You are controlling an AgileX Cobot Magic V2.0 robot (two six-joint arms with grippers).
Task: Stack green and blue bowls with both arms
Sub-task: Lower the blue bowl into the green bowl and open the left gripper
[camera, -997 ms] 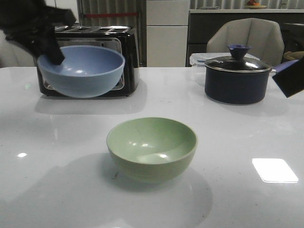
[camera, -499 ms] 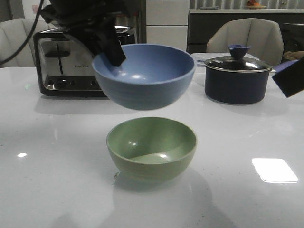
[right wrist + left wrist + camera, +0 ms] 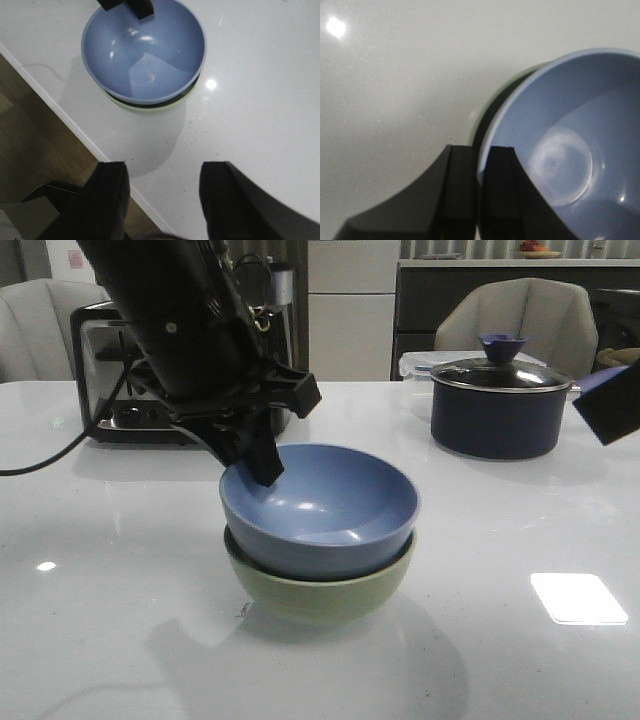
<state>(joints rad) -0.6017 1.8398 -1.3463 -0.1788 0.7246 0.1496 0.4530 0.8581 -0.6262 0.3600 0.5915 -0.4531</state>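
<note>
On the white table [image 3: 520, 660], the blue bowl [image 3: 320, 505] sits nested in the green bowl [image 3: 320, 590]. The left gripper [image 3: 479, 170] pinches its rim; the right gripper [image 3: 162, 192] hangs apart, empty. Lifting before letting go could tip both bowls.

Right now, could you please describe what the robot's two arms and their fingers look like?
The left arm is a thick, glossy black cylinder ending in an angular black left gripper, with a black cable trailing over the table. Its fingers are flat, matte black blocks. The right gripper has two broad, black, angular fingers. No markings are visible.
</note>
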